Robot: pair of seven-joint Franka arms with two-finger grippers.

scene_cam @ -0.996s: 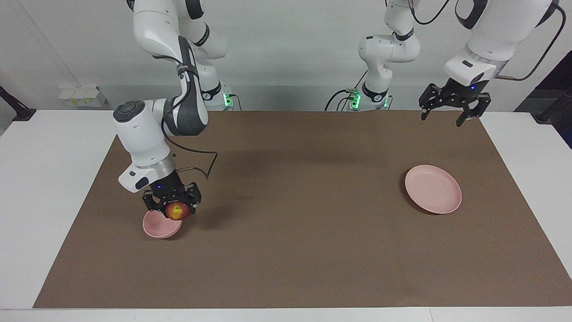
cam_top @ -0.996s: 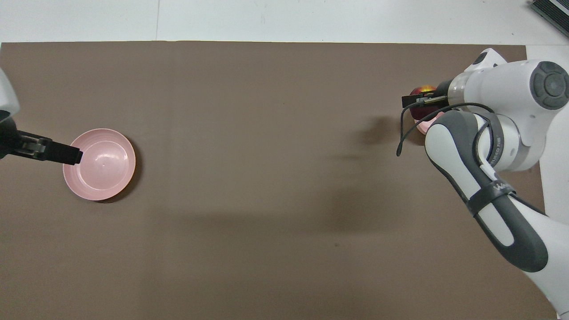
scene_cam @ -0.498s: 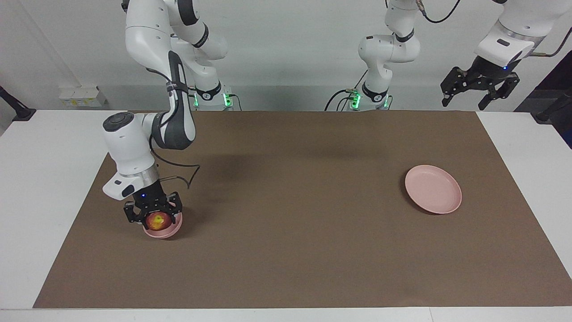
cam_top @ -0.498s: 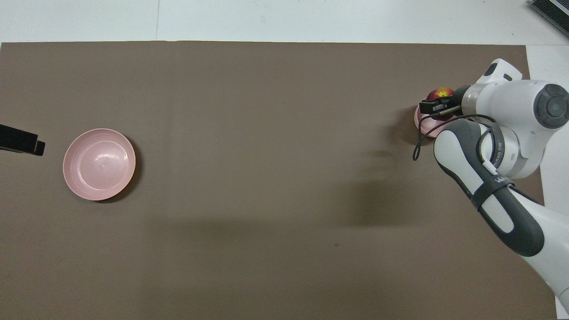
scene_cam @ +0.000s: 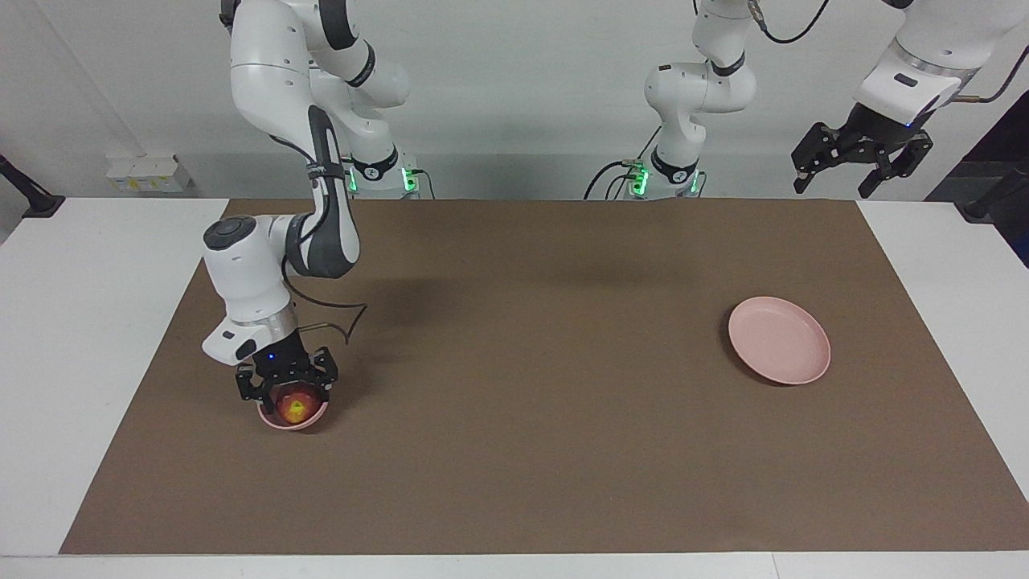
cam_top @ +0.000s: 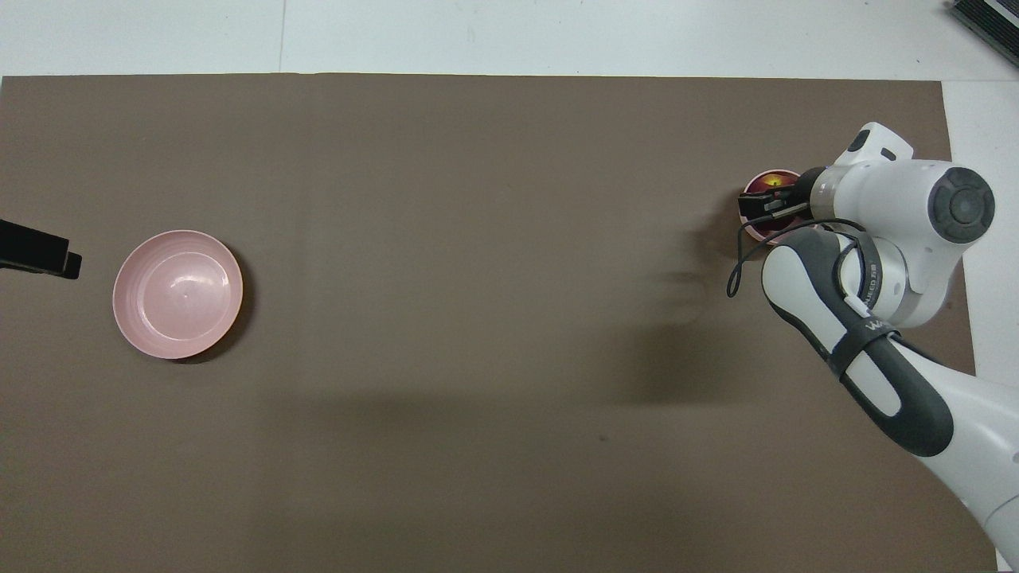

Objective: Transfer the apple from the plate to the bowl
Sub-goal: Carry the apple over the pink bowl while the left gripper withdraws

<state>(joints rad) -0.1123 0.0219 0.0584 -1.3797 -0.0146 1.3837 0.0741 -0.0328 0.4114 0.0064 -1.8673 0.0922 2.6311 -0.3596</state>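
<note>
Apple [scene_cam: 295,408] sits low inside the bowl [scene_cam: 299,425], at the right arm's end of the tabletop [scene_cam: 88,338], on the brown mat [scene_cam: 522,362]. It shows dark red with a yellow patch turned up.

My right tool [scene_cam: 289,399] is down at the bowl, pointing down at a slant, its black body just above the apple and its tips at the bowl's rim on either side of the fruit. Whether it clamps the apple or stands loose around it I cannot tell. The overhead view shows only a sliver of apple and bowl rim under my right wrist. A black cable loops off the wrist on the side toward the middle of the mat.

Mid-mat carries only soft shadows.

Plate [scene_cam: 779,339] lies flat on the mat toward the left arm's end, with nothing on it, well apart from the bowl. It lies a little nearer to the robots than the bowl.

My left tool [scene_cam: 852,169] hangs high in the air over the left arm's end of the tabletop, well clear of the plate, fingers spread apart and holding nothing. That arm waits.
</note>
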